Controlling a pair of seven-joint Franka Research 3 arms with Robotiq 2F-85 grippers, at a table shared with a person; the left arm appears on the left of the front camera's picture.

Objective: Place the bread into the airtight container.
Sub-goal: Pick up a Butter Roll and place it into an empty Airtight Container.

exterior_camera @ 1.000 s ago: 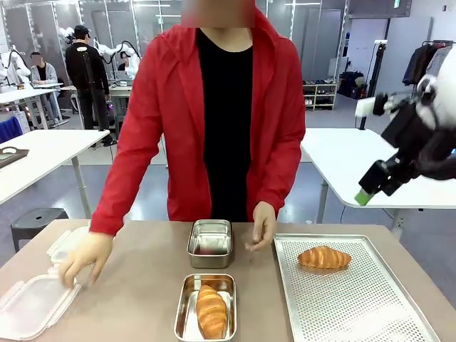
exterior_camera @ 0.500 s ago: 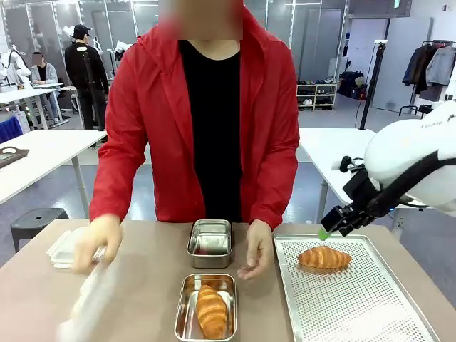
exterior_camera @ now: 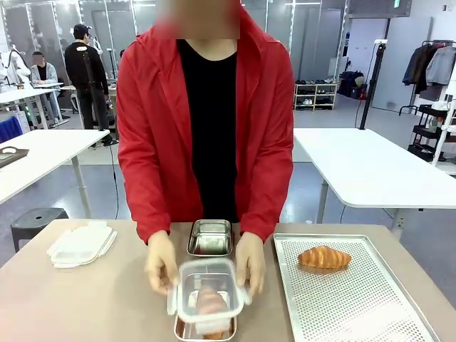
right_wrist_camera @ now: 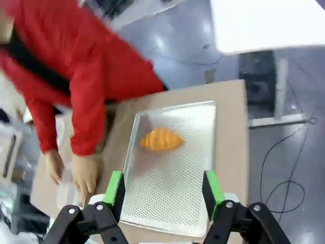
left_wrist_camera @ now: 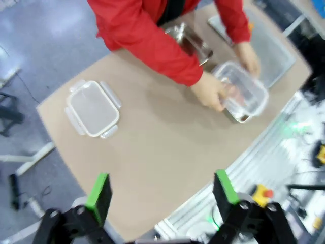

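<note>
The person in a red jacket (exterior_camera: pixel 153 128) stands at the far side of the desk (exterior_camera: pixel 107 299) and holds a clear lid (exterior_camera: pixel 206 288) with both hands (exterior_camera: pixel 161 262), one on each side of it. The lid sits over the steel container (exterior_camera: pixel 191 331) at the near edge of the desk, and the croissant (exterior_camera: pixel 210 303) inside that container shows dimly through the plastic; whether the lid is pressed fully down cannot be told. A second steel container (exterior_camera: pixel 210 237) stands just behind it, between the person's wrists. To the robot's right lies a perforated tray (exterior_camera: pixel 356 306), and a second croissant (exterior_camera: pixel 324 257) rests on it near its far corner on the container side, well apart from the containers. Toward the robot's left, on the far part of the desk, lies a spare clear lid (exterior_camera: pixel 80 244) with its clip flaps out. In the left wrist view the left fingers (left_wrist_camera: pixel 99 190) are spread wide with nothing between them, high above the bare desk and well away from the hands and the lid. In the right wrist view the right fingers (right_wrist_camera: pixel 114 188) also stand wide apart and hold nothing, hanging above the near end of the tray
</note>
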